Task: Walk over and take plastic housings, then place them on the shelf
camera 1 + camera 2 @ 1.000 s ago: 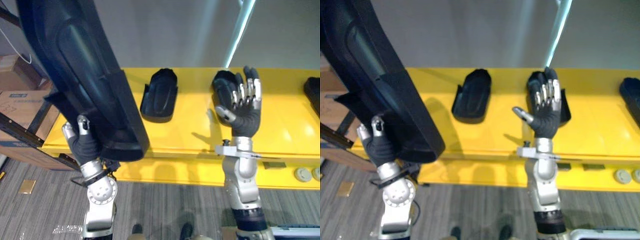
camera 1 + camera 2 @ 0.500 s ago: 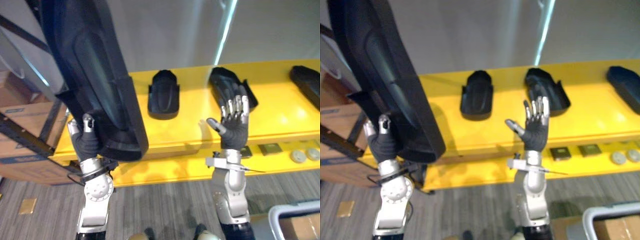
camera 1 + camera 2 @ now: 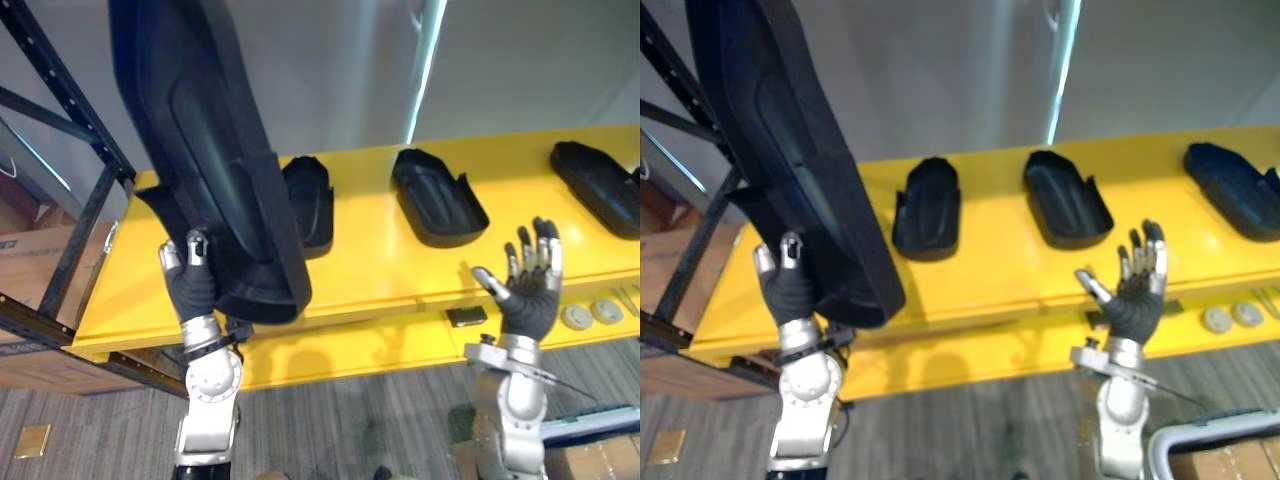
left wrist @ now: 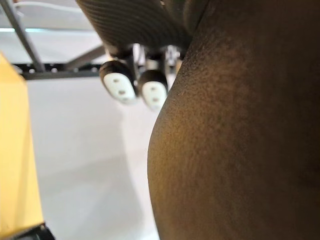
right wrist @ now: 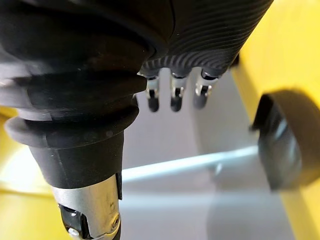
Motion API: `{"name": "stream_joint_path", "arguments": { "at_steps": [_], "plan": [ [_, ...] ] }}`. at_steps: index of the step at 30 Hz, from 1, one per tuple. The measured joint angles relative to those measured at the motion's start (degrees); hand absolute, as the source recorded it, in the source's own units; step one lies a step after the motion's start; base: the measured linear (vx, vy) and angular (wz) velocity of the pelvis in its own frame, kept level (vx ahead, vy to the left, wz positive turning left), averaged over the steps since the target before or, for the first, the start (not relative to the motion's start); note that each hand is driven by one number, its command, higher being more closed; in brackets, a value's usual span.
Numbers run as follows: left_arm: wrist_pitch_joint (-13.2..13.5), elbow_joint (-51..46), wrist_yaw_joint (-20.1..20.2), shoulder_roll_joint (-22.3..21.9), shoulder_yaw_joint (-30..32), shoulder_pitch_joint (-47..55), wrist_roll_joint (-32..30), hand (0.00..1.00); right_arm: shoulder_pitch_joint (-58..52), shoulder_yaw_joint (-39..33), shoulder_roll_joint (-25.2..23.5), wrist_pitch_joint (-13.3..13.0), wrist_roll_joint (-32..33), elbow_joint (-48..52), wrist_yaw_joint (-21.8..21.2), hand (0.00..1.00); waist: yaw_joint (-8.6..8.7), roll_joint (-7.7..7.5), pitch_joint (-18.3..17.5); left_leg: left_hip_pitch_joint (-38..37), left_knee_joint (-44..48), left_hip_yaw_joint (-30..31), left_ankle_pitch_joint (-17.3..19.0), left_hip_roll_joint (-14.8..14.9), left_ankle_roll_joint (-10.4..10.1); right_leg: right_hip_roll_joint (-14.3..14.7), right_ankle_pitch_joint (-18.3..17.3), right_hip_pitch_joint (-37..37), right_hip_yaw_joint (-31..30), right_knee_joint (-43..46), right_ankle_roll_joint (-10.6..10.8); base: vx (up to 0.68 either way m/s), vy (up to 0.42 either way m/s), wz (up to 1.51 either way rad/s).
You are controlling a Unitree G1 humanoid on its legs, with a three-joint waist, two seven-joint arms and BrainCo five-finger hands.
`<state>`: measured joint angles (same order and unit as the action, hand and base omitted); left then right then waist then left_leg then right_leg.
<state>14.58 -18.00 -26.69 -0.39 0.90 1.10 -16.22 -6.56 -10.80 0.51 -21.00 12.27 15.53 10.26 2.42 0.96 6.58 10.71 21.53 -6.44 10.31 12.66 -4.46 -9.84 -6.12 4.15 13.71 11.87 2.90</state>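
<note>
My left hand [image 3: 190, 288] is shut on the lower end of a large black plastic housing [image 3: 200, 150], which it holds upright in front of the yellow shelf [image 3: 380, 275]. The thumb lies on the housing's face. In the left wrist view the housing's grainy surface [image 4: 235, 150] runs beside the fingertips [image 4: 135, 90]. My right hand [image 3: 527, 288] is raised, open and empty, before the shelf's front edge. Three smaller black housings [image 3: 308, 200] [image 3: 438, 195] [image 3: 595, 185] lie on the shelf; one [image 5: 287, 140] shows past the right hand's fingers [image 5: 172, 97].
A black metal rack frame [image 3: 70, 190] stands at the left, with cardboard boxes [image 3: 20, 250] behind and below it. Round discs [image 3: 590, 315] and a small dark plate [image 3: 465, 317] lie on the shelf's lower ledge. A bin with a cardboard box [image 3: 600, 455] sits at the bottom right.
The camera has swung, so the shelf and its housings sit further left and the rack shows. My right hand has dropped level with the shelf edge. The left hand keeps its hold.
</note>
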Motion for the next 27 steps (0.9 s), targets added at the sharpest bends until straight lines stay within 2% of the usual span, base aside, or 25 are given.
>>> {"name": "stream_joint_path", "arguments": {
  "at_steps": [1, 2, 3, 4, 5, 7, 8, 9, 11, 12, 13, 14, 15, 18, 22, 27],
  "plan": [
    [0.0, 0.0, 0.0, 0.0, -0.4, 0.0, 0.0, 1.0, -0.2, -1.0, 0.0, 0.0, -0.2, 0.0, 1.1, 0.0, 0.3, 0.86, -0.2, 0.3, -2.1, 2.4, -2.5, 1.2, -1.0, -1.1, -0.9, 0.9, -0.4, 1.9, 2.2, 0.02, 0.406, -0.02],
    [0.0, 0.1, 0.0, 0.0, -1.2, 0.0, 0.0, 1.0, -0.4, -1.8, 0.3, 0.0, -0.2, 0.1, 1.7, 0.0, 0.42, 2.22, -0.3, 0.2, -2.9, 5.6, -3.7, 1.5, -3.7, -1.7, -1.8, 1.4, -1.1, 3.6, 4.5, 0.03, 0.53, 0.06],
    [0.0, 0.1, 0.0, 0.4, -2.1, -0.1, 0.0, 1.0, -0.7, -2.5, 0.0, 0.0, -0.3, 0.0, 2.6, 0.0, 0.86, 2.48, -0.3, 0.1, -2.3, 7.7, 0.6, -0.2, -6.4, -3.0, -2.6, 2.3, -1.6, 5.5, 5.8, 0.05, 0.469, 0.21],
    [0.0, 0.1, 0.0, 0.8, -2.3, -0.4, 0.0, 1.0, -0.8, -2.7, -0.7, 0.0, -0.4, 0.0, 2.8, 0.0, 1.33, 1.92, 0.0, 0.4, -1.7, 7.7, 2.1, -1.0, -6.1, -4.1, -2.6, 2.4, -1.6, 6.0, 5.9, 0.02, 0.476, 0.23],
    [-0.1, 0.3, 0.0, 3.5, -2.3, -0.7, 0.0, 1.0, -0.9, -2.3, -2.9, 0.1, -1.6, -0.1, 3.3, 0.0, 1.12, -0.76, 1.3, 0.7, 0.9, 7.3, 3.2, -4.1, -4.8, -6.9, -2.0, 1.8, -3.2, 5.8, 6.5, 0.0, 0.443, 0.24],
    [-0.2, 0.7, 0.1, 5.5, -2.2, -1.1, 0.1, 1.0, -0.9, -2.5, -4.0, 0.1, -3.6, 0.6, 3.4, 0.0, 1.08, -1.36, 1.4, 2.9, 6.6, 7.5, 6.4, -5.8, -3.4, -8.3, 0.1, -0.3, -3.5, 3.3, 9.3, -0.02, 0.439, 0.16],
    [-0.1, 0.7, 0.1, 6.2, -2.3, -1.2, 0.1, 1.0, -0.8, -2.5, -3.9, 0.2, -4.4, 0.9, 3.4, 0.0, 0.76, -1.36, 1.4, 3.6, 8.6, 7.2, 7.5, -6.1, -2.9, -8.5, 0.7, -0.4, -4.2, 2.6, 9.7, -0.01, 0.291, -0.2],
    [-0.1, 0.8, 0.2, 6.8, -2.3, -1.4, 0.1, 1.0, -0.1, -2.4, -3.9, 0.6, -5.7, 1.3, 3.5, 0.0, -0.35, -1.0, 1.6, 4.6, 11.1, 5.7, 8.8, -6.1, -1.9, -8.6, 2.6, 0.1, -6.1, 1.7, 9.8, -0.07, 0.335, -0.55],
    [-0.1, 1.0, 0.3, 6.8, -2.3, -1.9, 0.0, 1.0, 1.7, -1.5, -3.9, 1.3, -7.5, 1.3, 3.6, 0.0, -1.33, -0.38, 1.7, 5.8, 11.1, 2.7, 8.9, -6.0, -1.0, -8.4, 8.8, 2.8, -5.9, -0.6, 5.0, -0.11, 0.346, -0.69],
    [-0.1, 1.1, 0.5, 6.8, -2.3, -2.2, -0.1, 1.0, 2.3, -0.8, -4.0, 1.4, -7.6, 1.2, 3.6, 0.0, -1.43, -0.32, 1.8, 5.7, 9.6, 1.7, 8.4, -6.0, 0.0, -7.8, 9.8, 3.8, -5.8, -1.2, 3.7, -0.1, 0.241, -0.47],
    [-0.1, 2.1, 0.6, 7.1, -2.3, -3.1, -0.1, 1.0, 2.7, -0.5, -4.1, 1.4, -8.4, 1.3, 3.6, 0.0, -1.18, -0.51, 1.9, 5.5, 8.0, 1.4, 7.5, -6.1, 1.1, -6.5, 7.8, 4.1, -6.0, 0.2, 4.4, -0.08, 0.194, -0.28],
    [-0.2, 2.6, 0.7, 7.2, -2.3, -3.4, -0.1, 1.0, 2.8, -0.5, -4.0, 1.4, -8.8, 1.4, 3.6, 0.0, -1.17, -0.52, 1.9, 5.3, 7.4, 1.1, 7.2, -6.3, 1.3, -5.8, 6.3, 3.9, -6.0, 0.5, 4.5, -0.05, 0.114, -0.17],
    [-0.2, 2.5, 0.7, 7.1, -2.3, -3.4, -0.1, 1.0, 3.3, -0.5, -3.9, 1.4, -9.5, 1.7, 3.7, 0.0, -1.16, -0.74, 1.8, 5.0, 7.1, 0.7, 7.0, -6.6, 1.5, -4.8, 4.6, 3.3, -5.7, 0.1, 3.8, -0.03, 0.079, -0.12],
    [-0.2, 2.3, 0.8, 7.0, -2.1, -3.4, -0.2, 1.0, 3.6, -1.3, -3.9, 1.5, -11.1, 1.7, 5.3, 0.0, -1.03, -0.56, 1.9, 5.2, 6.9, 0.9, 6.3, -7.2, 1.2, -4.8, 4.5, 1.5, -5.8, -3.5, 4.4, -0.02, 0.026, 0.03],
    [-0.2, -1.1, 0.9, 5.5, -1.4, -1.5, -0.4, 1.0, 3.9, -3.8, -3.9, 1.6, -11.6, 1.8, 6.9, 0.0, -1.35, -0.54, 1.9, 5.1, 5.9, 0.6, 5.5, -5.0, -0.3, -2.3, 5.2, 0.1, -5.9, -7.4, 6.3, -0.01, -0.1, -0.08],
    [-0.2, -3.4, 1.0, 2.8, -0.1, 1.0, -0.7, 1.0, 0.2, -10.2, -5.1, 1.7, -13.3, 1.8, 8.1, 0.0, -1.0, -0.41, 1.8, 2.9, 3.1, 0.0, 4.6, -3.3, -2.0, -0.6, 5.7, -0.8, -6.1, -8.7, 6.9, 0.02, -0.085, -0.1]
  ]
}}
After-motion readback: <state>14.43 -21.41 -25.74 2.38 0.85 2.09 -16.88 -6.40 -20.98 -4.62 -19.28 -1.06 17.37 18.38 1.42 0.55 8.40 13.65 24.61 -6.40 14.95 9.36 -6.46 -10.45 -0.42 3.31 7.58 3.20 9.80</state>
